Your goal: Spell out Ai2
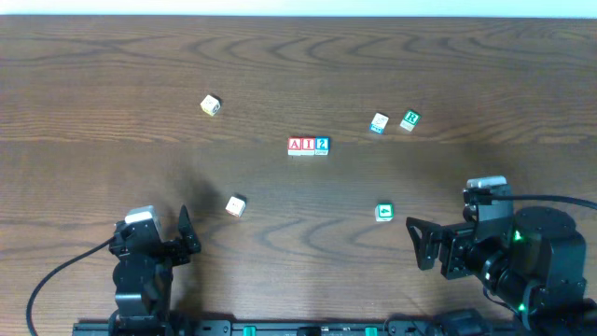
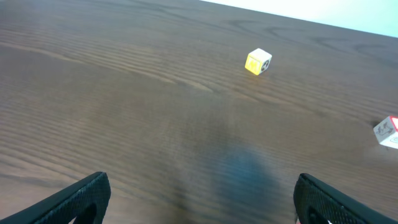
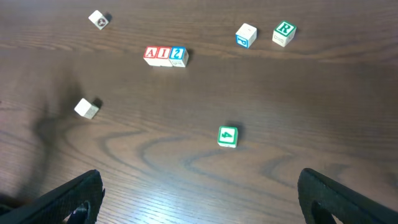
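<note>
- Looking out from my right claw [image 3: 199, 180], I find the row of three small wooden letter cubes [image 3: 164, 55] well ahead and off to its left. It reads red A, red I, blue 2, with the sides touching.
- The row's long axis runs crosswise to my reach, so its broad face is toward me, not its end.
- My right claw's fingers are spread wide with nothing between them. My left claw [image 2: 202, 183] is the same, gaping over bare brown wooden table [image 2: 124, 112].
- From the left claw [image 1: 187, 231] the row [image 1: 309, 145] lies ahead and to the right. Neither claw [image 1: 418, 243] is clearly nearer.
- A green-and-white cube marked 4 [image 3: 227, 136] sits just ahead of my right claw, between it and the row.
- I judge the word already spelled. Any tidying nudge would suit the right claw, whose camera shows the whole row.
</note>
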